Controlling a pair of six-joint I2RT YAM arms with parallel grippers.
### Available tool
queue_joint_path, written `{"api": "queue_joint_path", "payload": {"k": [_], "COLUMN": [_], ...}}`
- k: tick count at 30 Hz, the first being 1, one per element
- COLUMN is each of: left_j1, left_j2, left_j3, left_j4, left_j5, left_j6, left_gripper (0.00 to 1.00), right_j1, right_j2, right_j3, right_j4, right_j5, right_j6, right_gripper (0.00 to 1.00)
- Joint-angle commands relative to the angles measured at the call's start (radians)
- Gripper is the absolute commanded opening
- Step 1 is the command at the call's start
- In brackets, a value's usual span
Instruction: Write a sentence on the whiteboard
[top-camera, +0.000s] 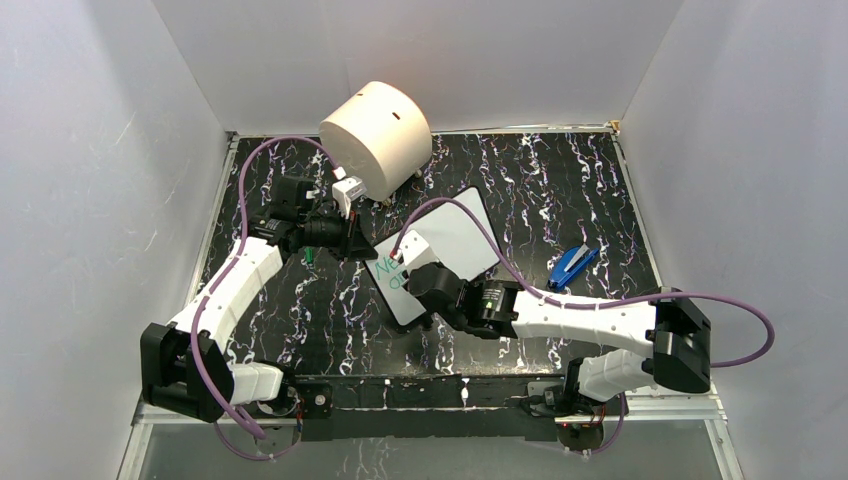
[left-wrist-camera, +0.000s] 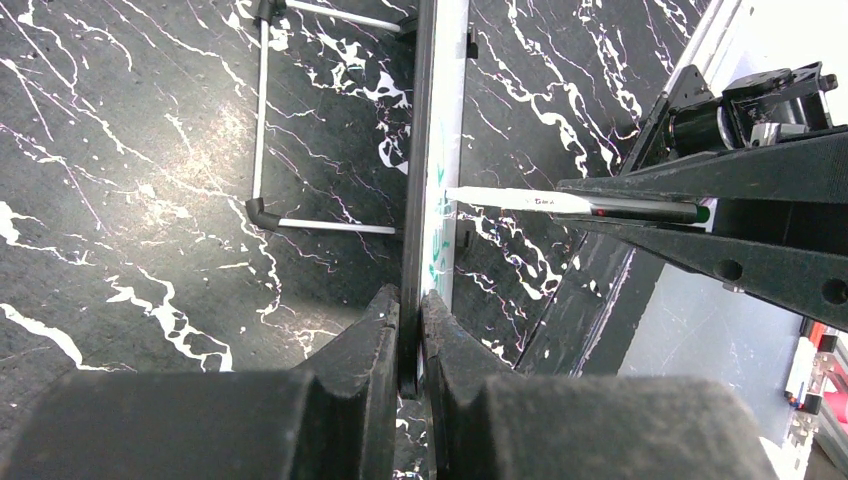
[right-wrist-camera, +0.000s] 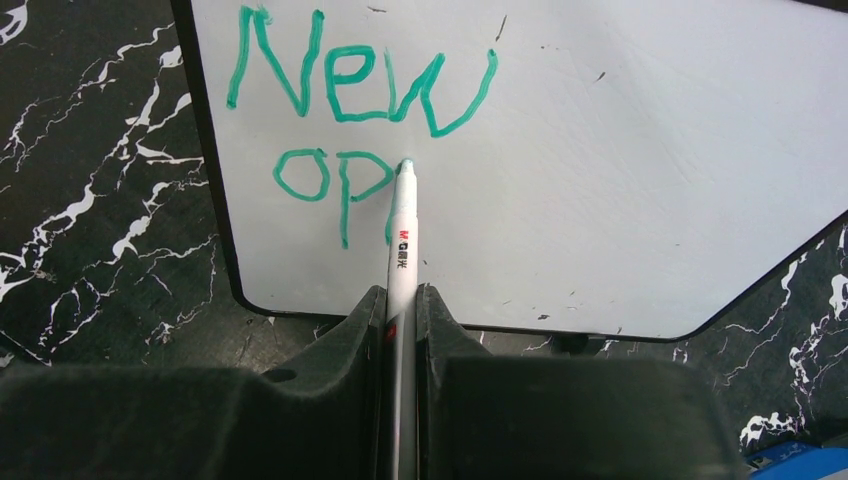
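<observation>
The whiteboard (top-camera: 455, 240) stands tilted near the table's middle. My left gripper (top-camera: 352, 240) is shut on its left edge; in the left wrist view the board (left-wrist-camera: 448, 120) shows edge-on between my jaws (left-wrist-camera: 410, 305). My right gripper (right-wrist-camera: 401, 300) is shut on a white marker (right-wrist-camera: 402, 250) whose green tip touches the board (right-wrist-camera: 600, 180). The sentence (right-wrist-camera: 350, 110) reads "New" with "op" and a started stroke below it. The marker also shows in the left wrist view (left-wrist-camera: 540, 202), and my right gripper sits at the board's near side in the top view (top-camera: 425, 275).
A big cream cylinder (top-camera: 378, 127) stands at the back, behind the left gripper. A blue object (top-camera: 572, 264) lies on the black marble table (top-camera: 560, 190) to the right of the board. White walls enclose the table on three sides.
</observation>
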Motion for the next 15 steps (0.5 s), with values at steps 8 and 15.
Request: {"api": "queue_joint_path", "payload": {"k": [8,15], "left_j1": [0.0,0.001], "left_j2": [-0.024,-0.03], "left_j3": [-0.014,-0.019], "left_j4": [-0.018,-0.014], "left_j5": [-0.065,-0.051], "left_j6": [0.038,0.036], "left_gripper": [0.0,0.0], "right_j1": [-0.029,-0.031], "right_j2": [0.017,0.018], "right_j3": [0.044,0.039], "right_j4": [0.0,-0.027], "right_j5": [0.06,0.062], "right_j6": [0.026,0.046], "right_gripper": [0.0,0.0]}}
